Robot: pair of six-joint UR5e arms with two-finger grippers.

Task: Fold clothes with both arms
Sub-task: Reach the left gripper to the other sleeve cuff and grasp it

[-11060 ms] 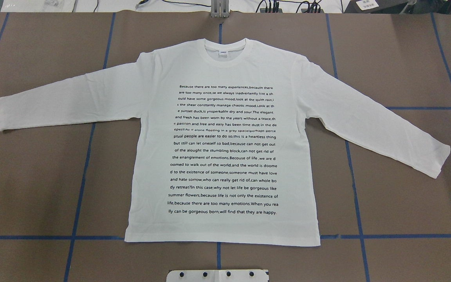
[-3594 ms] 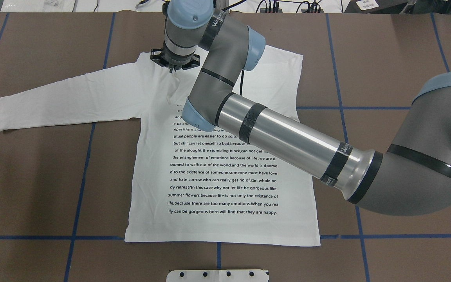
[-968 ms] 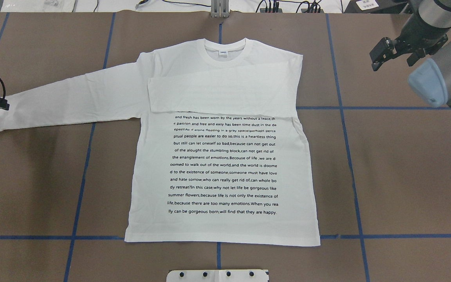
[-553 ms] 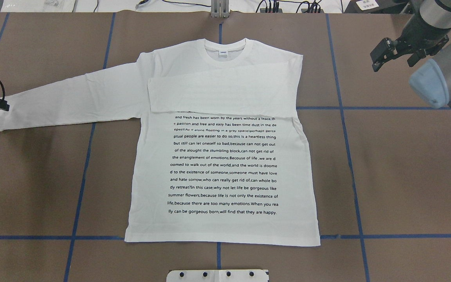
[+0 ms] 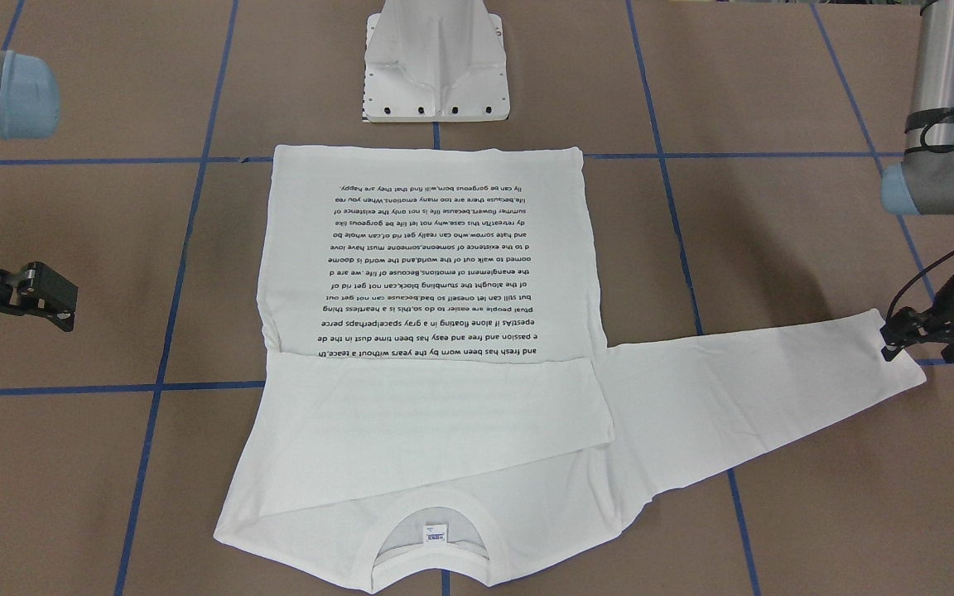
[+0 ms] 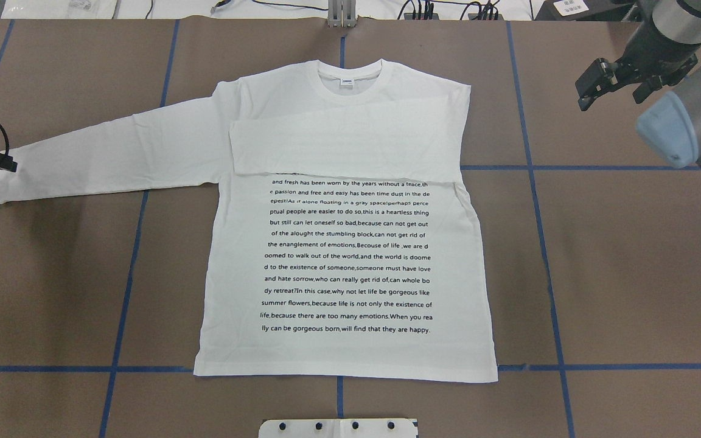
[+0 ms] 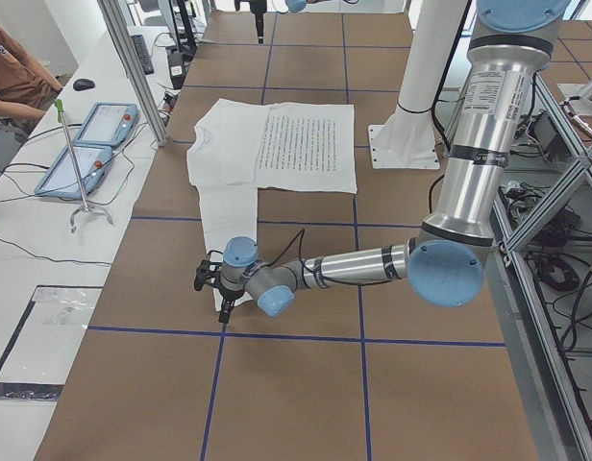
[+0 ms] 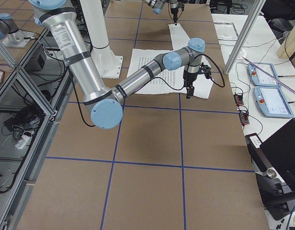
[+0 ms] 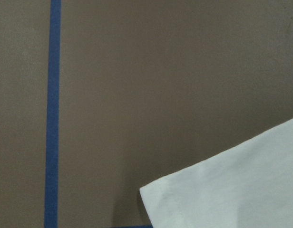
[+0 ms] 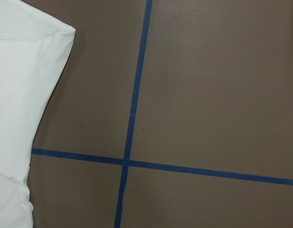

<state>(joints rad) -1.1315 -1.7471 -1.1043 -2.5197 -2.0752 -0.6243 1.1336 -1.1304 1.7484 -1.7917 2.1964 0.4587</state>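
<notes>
The white long-sleeved shirt (image 6: 350, 255) lies flat, text side up, collar (image 6: 349, 76) at the far edge. One sleeve (image 6: 344, 146) is folded across the chest. The other sleeve (image 6: 113, 155) stretches out flat; its cuff (image 5: 899, 364) also shows in the left wrist view (image 9: 232, 190). My left gripper (image 5: 920, 354) is low at that cuff and looks open; only its tip shows in the overhead view (image 6: 3, 162). My right gripper (image 6: 609, 97) is open and empty, above bare table beside the shirt's shoulder, and also shows in the front view (image 5: 21, 319).
The table is brown with blue tape lines (image 6: 539, 243). The white pedestal base (image 5: 436, 66) stands just beyond the shirt's hem. An operators' bench with two tablets (image 7: 89, 144) and a metal post (image 7: 133, 72) runs along the far side.
Since the earliest frames my right arm laid one sleeve across the chest and drew back. My left gripper came to the other cuff. Over the last second almost nothing moved.
</notes>
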